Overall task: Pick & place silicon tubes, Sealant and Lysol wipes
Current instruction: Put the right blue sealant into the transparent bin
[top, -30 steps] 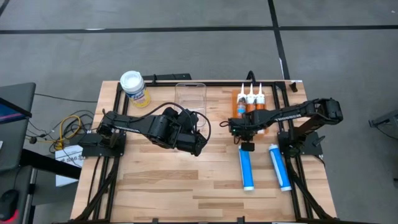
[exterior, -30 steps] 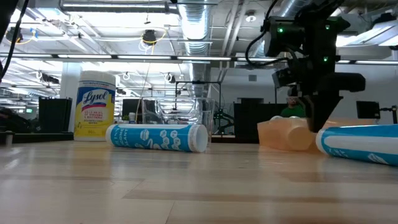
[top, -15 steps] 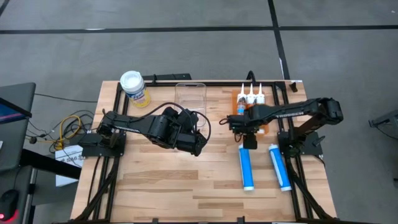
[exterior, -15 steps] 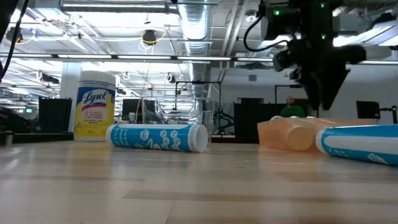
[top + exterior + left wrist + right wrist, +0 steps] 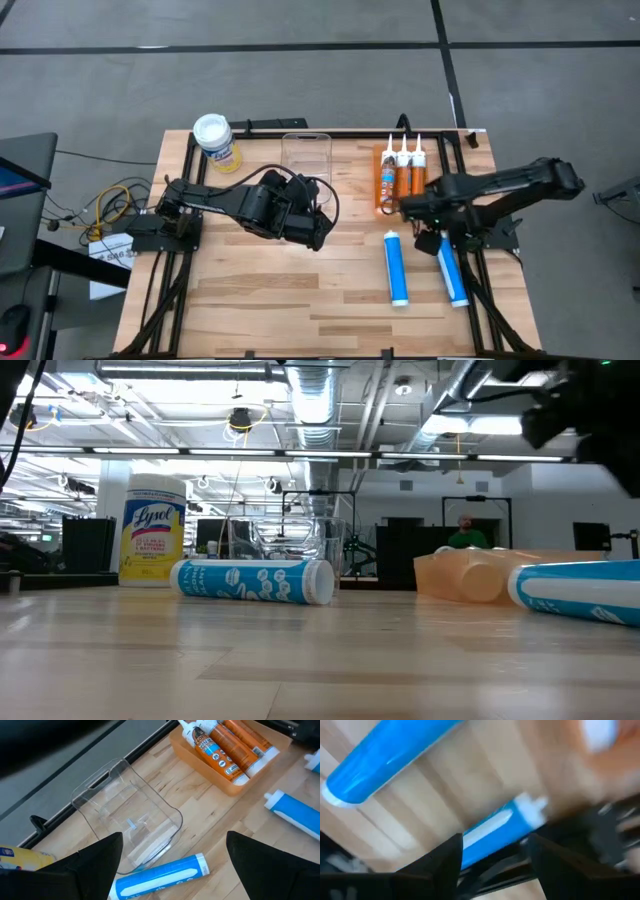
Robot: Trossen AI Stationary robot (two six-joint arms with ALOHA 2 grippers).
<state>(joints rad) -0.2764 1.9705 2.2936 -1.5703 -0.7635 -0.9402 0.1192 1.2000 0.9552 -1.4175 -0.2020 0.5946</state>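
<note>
Three orange sealant tubes (image 5: 402, 168) lie in an orange tray (image 5: 380, 185) at the far right. Two blue silicone tubes (image 5: 397, 270) (image 5: 450, 272) lie on the table near the right edge. A third blue tube (image 5: 160, 877) lies under my left gripper (image 5: 174, 837), which hangs open above it, in front of the clear bin (image 5: 305, 155). The Lysol wipes (image 5: 215, 140) stand upright at the far left. My right gripper (image 5: 425, 240) hovers open above the nozzle end of the rightmost blue tube (image 5: 495, 832), touching nothing.
The black frame rails (image 5: 300, 130) run along the table's far edge and sides. Yellow cables (image 5: 110, 205) lie off the left edge. Bare wood (image 5: 280, 300) lies toward the near edge, between the arms.
My right gripper has risen from the nozzle end of the left of the two blue tubes, beside the orange tray. It has swung toward the table's right edge and a little nearer, rolling its wrist. That tube lies where it was.
</note>
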